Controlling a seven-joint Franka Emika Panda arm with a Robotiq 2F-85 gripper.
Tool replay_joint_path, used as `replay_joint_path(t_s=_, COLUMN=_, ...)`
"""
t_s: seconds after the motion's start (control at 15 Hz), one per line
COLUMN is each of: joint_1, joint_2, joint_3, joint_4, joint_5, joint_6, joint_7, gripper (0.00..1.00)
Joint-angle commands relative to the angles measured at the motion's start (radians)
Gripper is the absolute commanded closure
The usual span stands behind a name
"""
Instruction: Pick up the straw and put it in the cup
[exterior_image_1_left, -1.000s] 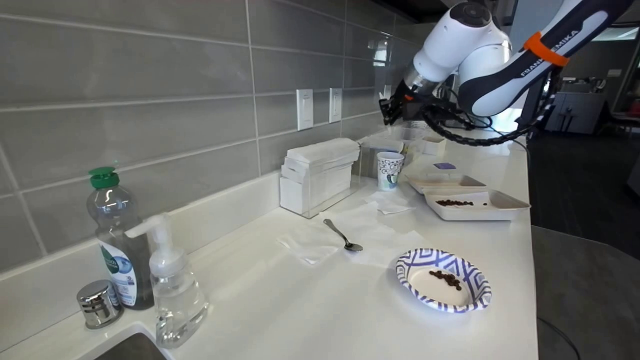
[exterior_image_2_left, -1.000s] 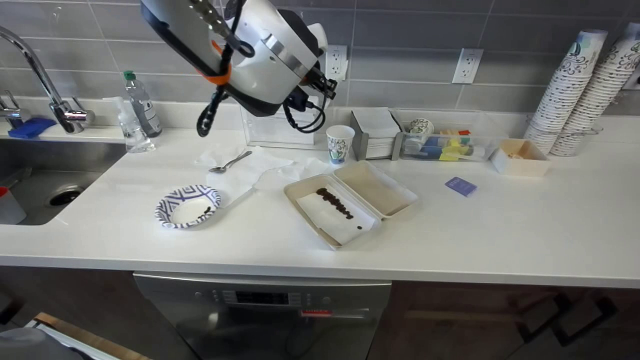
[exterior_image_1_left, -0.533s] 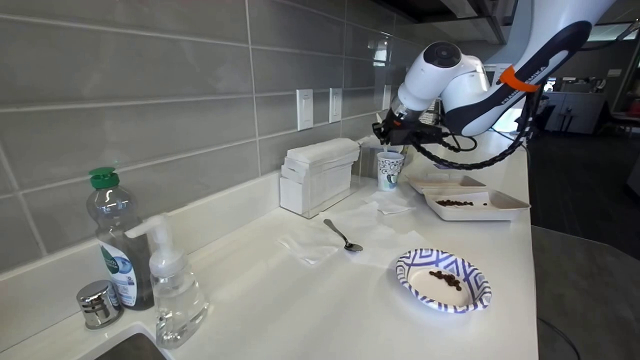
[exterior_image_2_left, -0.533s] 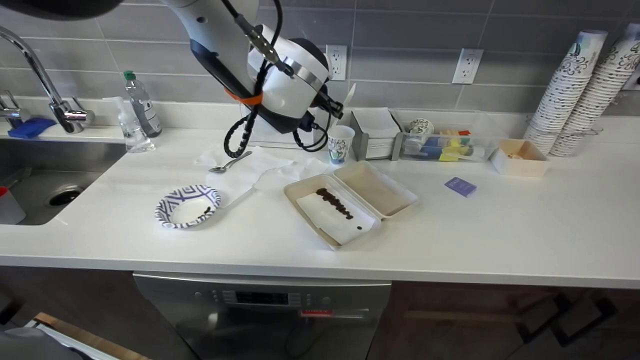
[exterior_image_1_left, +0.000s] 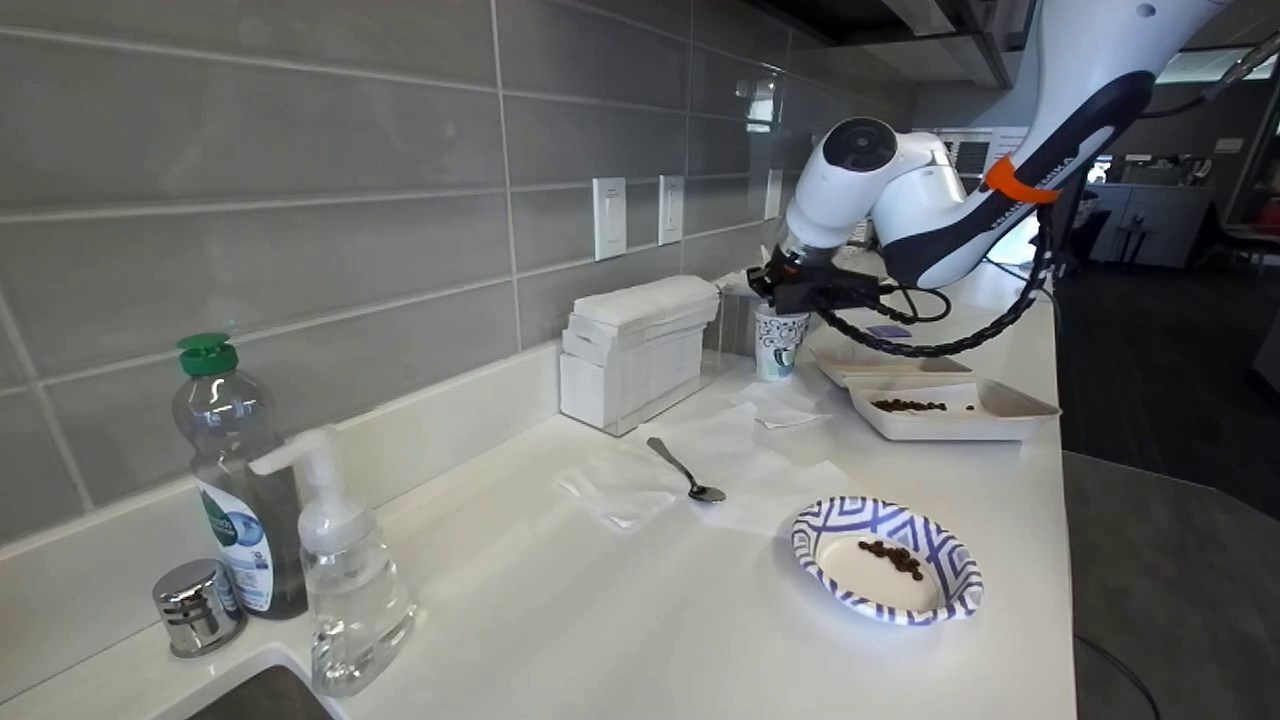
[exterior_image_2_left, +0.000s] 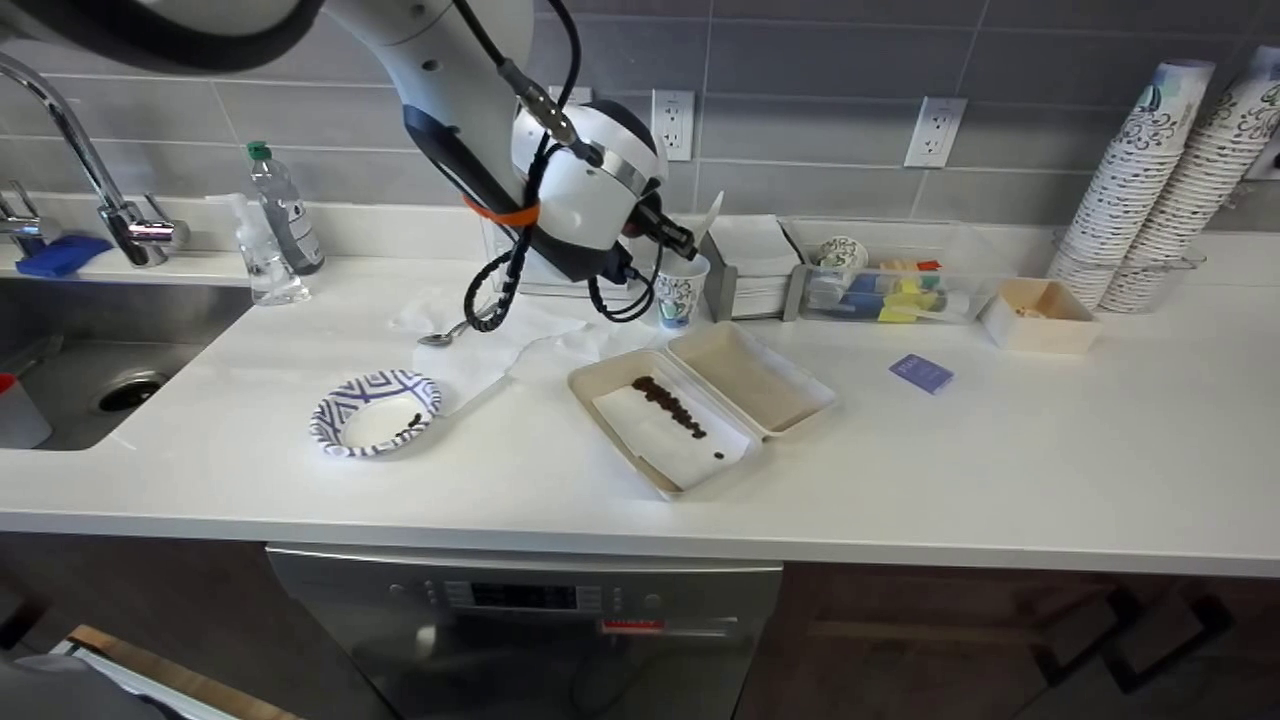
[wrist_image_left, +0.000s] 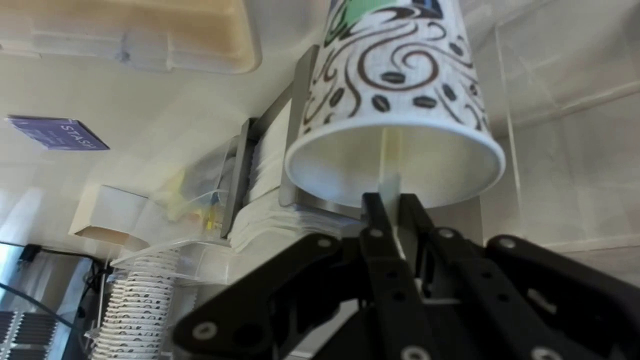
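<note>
The white paper cup with a printed pattern stands upright on the counter in both exterior views. In the wrist view the cup shows its open mouth towards the fingers. My gripper is shut on a thin white straw. It is just above the cup's rim in both exterior views. The straw's lower part reaches into the cup's mouth; its end is hidden inside. The straw's upper part sticks up, tilted, beyond the fingers.
A white napkin box, a napkin holder and a clear bin stand near the cup. An open takeout box, a patterned bowl, a spoon and napkins lie in front. The tiled wall is close behind.
My gripper has moved down to just above the cup with the straw in it. The straw's lower end has gone from above the rim into the cup. The cup has not moved.
</note>
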Motion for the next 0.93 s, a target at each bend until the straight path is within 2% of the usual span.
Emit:
replay_joint_path(t_s=0.0, joint_1=0.015, joint_2=0.003, joint_3=-0.008, joint_4=-0.010, joint_5=-0.025, joint_6=-0.037, joint_7=0.047, gripper=0.97)
replay_joint_path(t_s=0.87, joint_1=0.029, joint_2=0.022, joint_3=-0.007, joint_4=-0.025, joint_5=-0.019, joint_6=-0.059, joint_7=0.030, gripper=0.97)
